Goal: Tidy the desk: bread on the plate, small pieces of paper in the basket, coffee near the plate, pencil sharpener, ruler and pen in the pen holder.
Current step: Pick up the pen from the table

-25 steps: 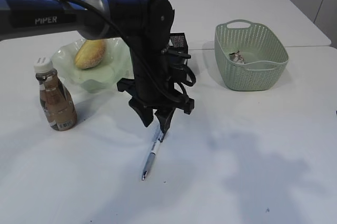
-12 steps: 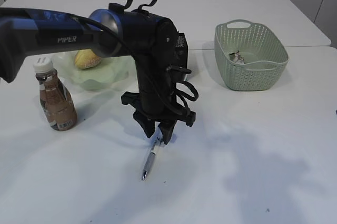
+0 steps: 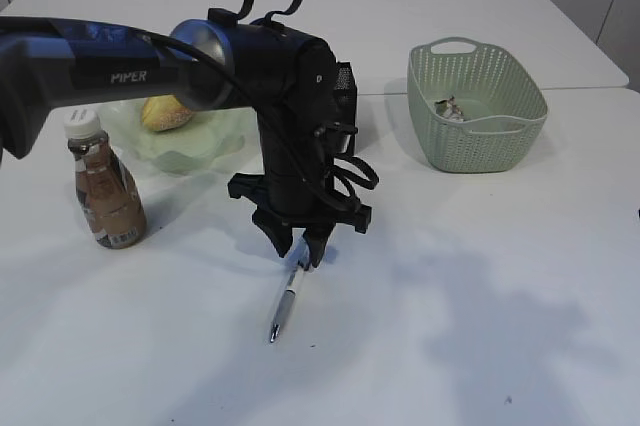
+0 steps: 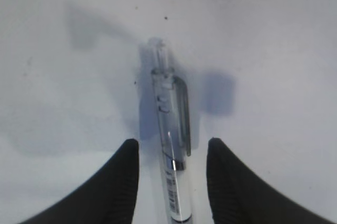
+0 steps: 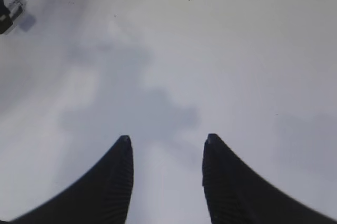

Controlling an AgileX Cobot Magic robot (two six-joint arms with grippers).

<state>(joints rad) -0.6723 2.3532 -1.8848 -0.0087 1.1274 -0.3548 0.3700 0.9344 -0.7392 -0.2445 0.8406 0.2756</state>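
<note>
The golden-yellow oval bread already lies in the pale green wavy-rimmed glass plate at my ten o'clock, and the brown coffee bottle with its white cap stands just beside that plate, so I judge those two jobs done. The pale green perforated plastic basket at two o'clock holds a small crumpled scrap of paper. I see no ruler or sharpener on the plain white desk; the black metal-mesh pen holder is mostly hidden behind my left arm, so I cannot tell what is in it.

What is left, as far as I can see, is the clear-barrelled clip pen. It lies flat on the desk near the middle. In the exterior view its long axis runs from about one o'clock to seven o'clock, writing tip towards seven, clip end under my left gripper.

My left fingers stand half apart, straddling the barrel just below the clip without touching it, so nothing is held. My right gripper hangs half open over bare desk, holding nothing.
</note>
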